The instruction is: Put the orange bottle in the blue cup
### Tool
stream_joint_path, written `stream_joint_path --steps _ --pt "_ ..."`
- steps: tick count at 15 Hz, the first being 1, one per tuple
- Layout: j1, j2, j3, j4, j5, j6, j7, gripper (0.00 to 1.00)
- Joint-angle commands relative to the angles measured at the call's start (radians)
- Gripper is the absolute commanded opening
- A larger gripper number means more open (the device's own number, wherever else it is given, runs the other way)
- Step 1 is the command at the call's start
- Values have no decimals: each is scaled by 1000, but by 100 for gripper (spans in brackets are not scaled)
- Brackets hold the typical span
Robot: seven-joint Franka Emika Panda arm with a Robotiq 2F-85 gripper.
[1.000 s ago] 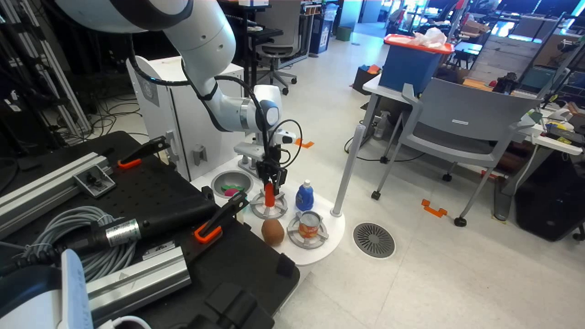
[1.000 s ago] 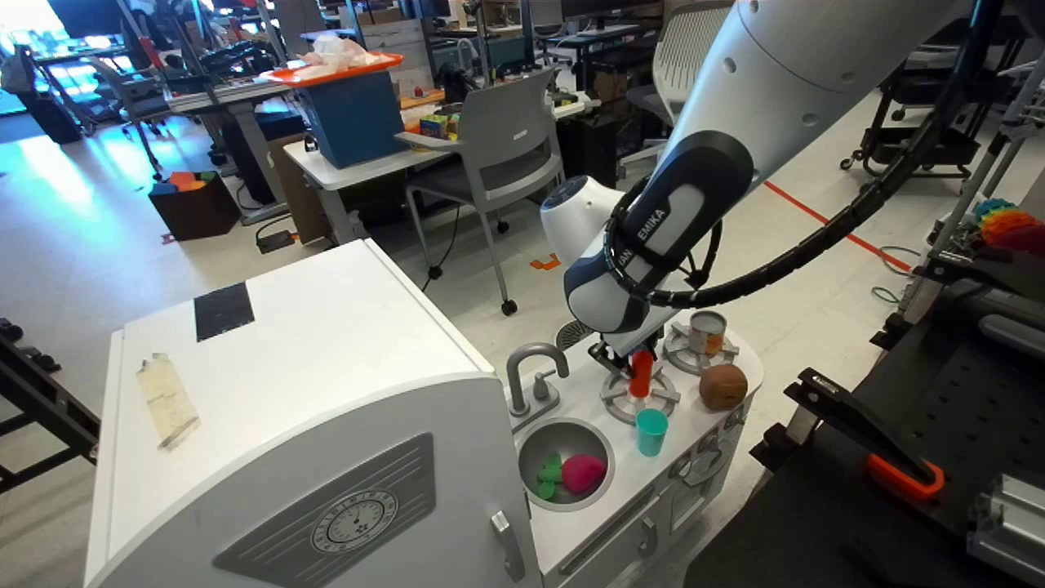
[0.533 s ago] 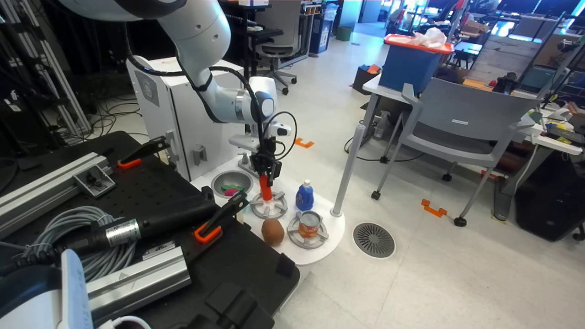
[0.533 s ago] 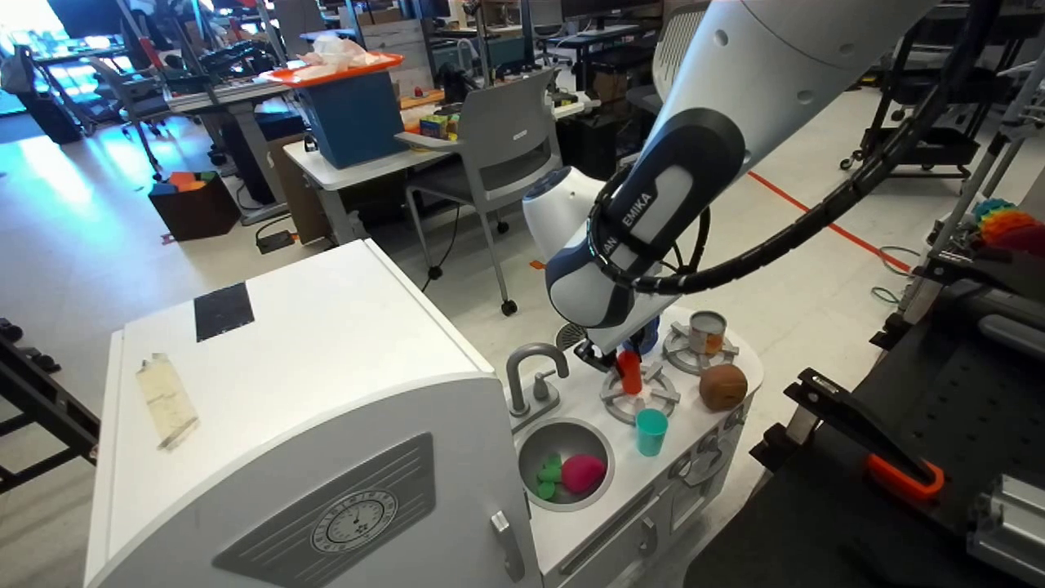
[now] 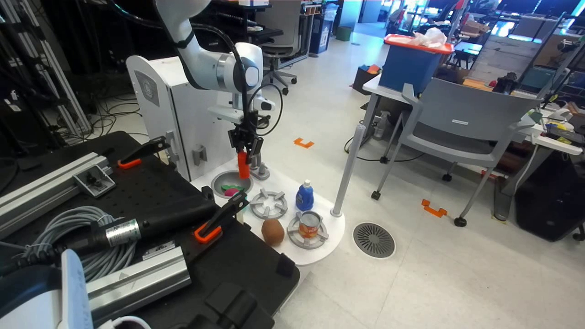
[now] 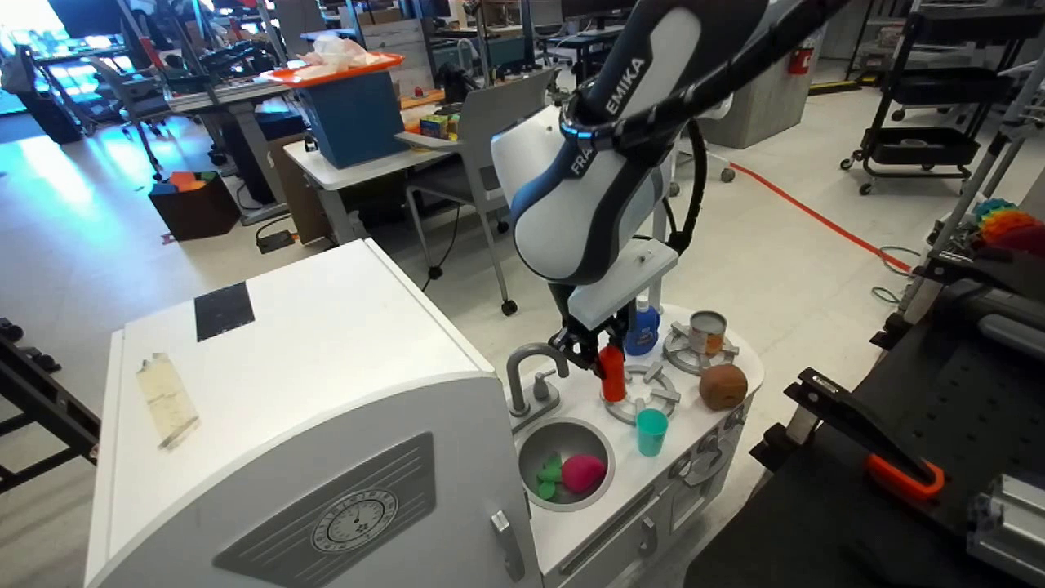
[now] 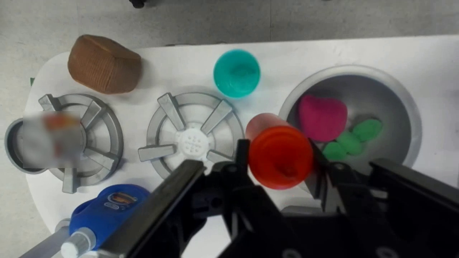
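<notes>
- Orange bottle (image 6: 613, 376), one: near upright, held clear of the white countertop (image 7: 179, 68). We take it as centre of the wrist view's dial, 12 at the top edge.
- Robotiq gripper (image 7: 280, 161), one: reaching in from 6 o'clock, clamped on the orange bottle, its black fingers (image 7: 242, 154) against the bottle's 9 and 3 o'clock sides.
- Turquoise cup (image 7: 236, 73), one: upright on the countertop at 11 o'clock, apart from the orange bottle. In an exterior view a black-and-orange clamp (image 5: 224, 213) hides most of it.
- Sink (image 7: 391, 107), one, round, grey: at 2 o'clock, set into the countertop.
- Magenta toy with green leaves (image 7: 324, 120), one: lying in the sink.
- Faucet (image 6: 515, 380), one, grey: in an exterior view we find it at the sink's 11 o'clock.
- Stove burner (image 7: 193, 143), grey: between 9 and 10 o'clock, near the turquoise cup.
- Second stove burner (image 7: 117, 139), matching: farther out, at 9 o'clock.
- Tin can with orange label (image 5: 309, 225), one: upright on the second stove burner in both exterior views; blurred in the wrist view.
- Brown ridged object (image 7: 104, 68), one: at 10 o'clock, by the countertop's edge; we cannot tell what it is.
- Blue detergent bottle (image 7: 105, 211), one, white cap: between 8 and 9 o'clock, upright in both exterior views.
</notes>
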Motion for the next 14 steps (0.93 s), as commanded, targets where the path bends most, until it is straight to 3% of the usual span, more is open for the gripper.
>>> stream_joint_path --steps 1,14 --pt "-13 -64 4 -101 11 -25 -22 13" --pt "-80 -15 7 -100 15 -54 -63 13"
